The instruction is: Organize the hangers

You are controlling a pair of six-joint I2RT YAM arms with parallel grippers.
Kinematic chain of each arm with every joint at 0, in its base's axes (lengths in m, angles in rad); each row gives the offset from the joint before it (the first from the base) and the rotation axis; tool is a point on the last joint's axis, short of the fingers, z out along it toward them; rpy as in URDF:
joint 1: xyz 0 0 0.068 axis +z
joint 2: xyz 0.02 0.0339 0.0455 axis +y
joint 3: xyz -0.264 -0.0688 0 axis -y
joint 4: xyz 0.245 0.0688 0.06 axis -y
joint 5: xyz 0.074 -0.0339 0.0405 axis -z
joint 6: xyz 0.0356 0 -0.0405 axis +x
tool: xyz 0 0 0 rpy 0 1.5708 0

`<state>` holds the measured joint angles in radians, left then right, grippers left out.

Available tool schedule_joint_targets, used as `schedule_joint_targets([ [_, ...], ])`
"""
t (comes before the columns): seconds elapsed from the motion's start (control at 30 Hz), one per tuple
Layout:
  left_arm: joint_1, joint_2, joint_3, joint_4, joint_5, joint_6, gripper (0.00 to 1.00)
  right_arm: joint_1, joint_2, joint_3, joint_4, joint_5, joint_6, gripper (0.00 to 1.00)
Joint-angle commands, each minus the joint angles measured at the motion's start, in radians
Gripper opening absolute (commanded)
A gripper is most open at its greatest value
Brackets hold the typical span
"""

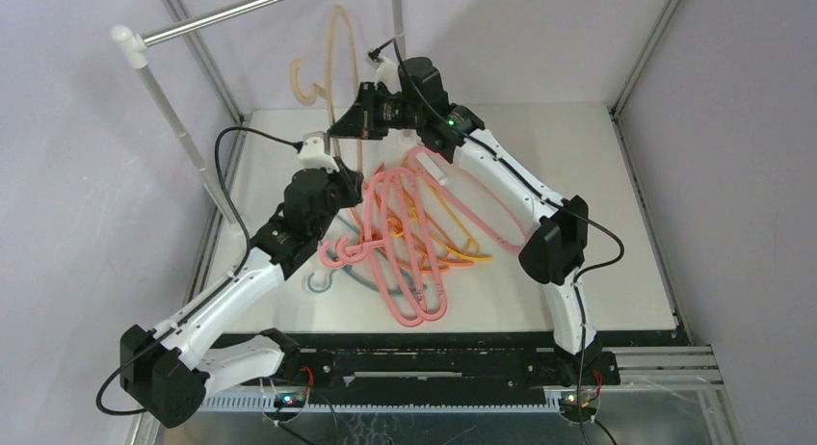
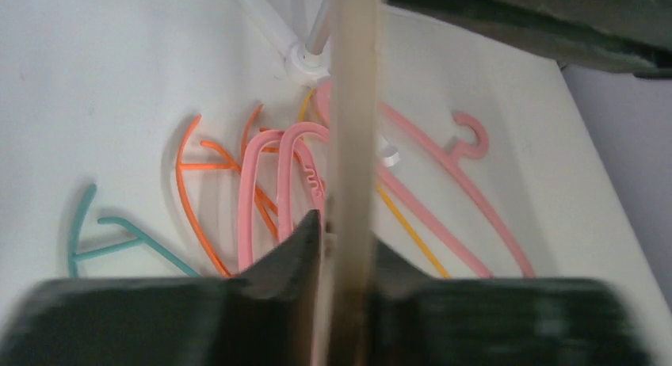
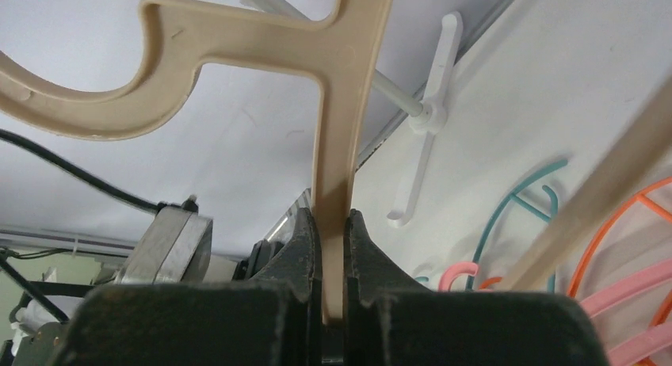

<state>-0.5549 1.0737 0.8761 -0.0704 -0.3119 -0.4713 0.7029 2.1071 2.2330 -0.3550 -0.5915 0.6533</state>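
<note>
A beige hanger point(image 1: 334, 50) is held upright in the air near the back wall, its hook point(image 1: 306, 84) pointing left. My right gripper point(image 1: 337, 129) is shut on its stem just below the hook point(image 3: 341, 104). My left gripper point(image 1: 351, 180) is shut on a lower bar of the same hanger point(image 2: 353, 144). The other hangers lie in a tangled pile on the table: pink ones point(image 1: 405, 243), orange ones point(image 1: 453, 238) and a teal one point(image 1: 323, 281). The left wrist view shows them below: teal point(image 2: 79, 223), orange point(image 2: 186, 192), pink point(image 2: 261, 192).
A silver rail point(image 1: 231, 16) on a white post point(image 1: 183, 127) stands at the back left, above the table. Its white foot point(image 3: 432, 120) rests on the table near the pile. Metal frame posts point(image 1: 641, 50) stand at the back corners.
</note>
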Motion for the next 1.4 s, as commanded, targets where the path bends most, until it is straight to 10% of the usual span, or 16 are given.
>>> schedule_joint_targets([
  [0.0,0.001,-0.015,-0.045,0.012,-0.075,-0.01,0.08,-0.019,-0.093,0.014,0.097,-0.038,0.082,0.0],
  [0.2,0.001,-0.009,-0.039,-0.005,-0.089,0.002,0.0,-0.032,-0.102,0.008,0.078,-0.068,0.098,0.0],
  [0.37,0.003,-0.017,0.037,-0.148,-0.255,0.025,0.0,-0.078,-0.16,-0.06,0.014,-0.124,0.064,0.29],
  [0.67,0.007,-0.082,0.145,-0.263,-0.496,0.174,0.0,-0.202,-0.44,-0.363,-0.001,-0.202,-0.008,0.45],
  [1.37,0.245,0.274,0.687,-0.504,-0.199,0.182,0.0,-0.448,-0.692,-0.721,-0.189,-0.152,-0.128,0.47],
])
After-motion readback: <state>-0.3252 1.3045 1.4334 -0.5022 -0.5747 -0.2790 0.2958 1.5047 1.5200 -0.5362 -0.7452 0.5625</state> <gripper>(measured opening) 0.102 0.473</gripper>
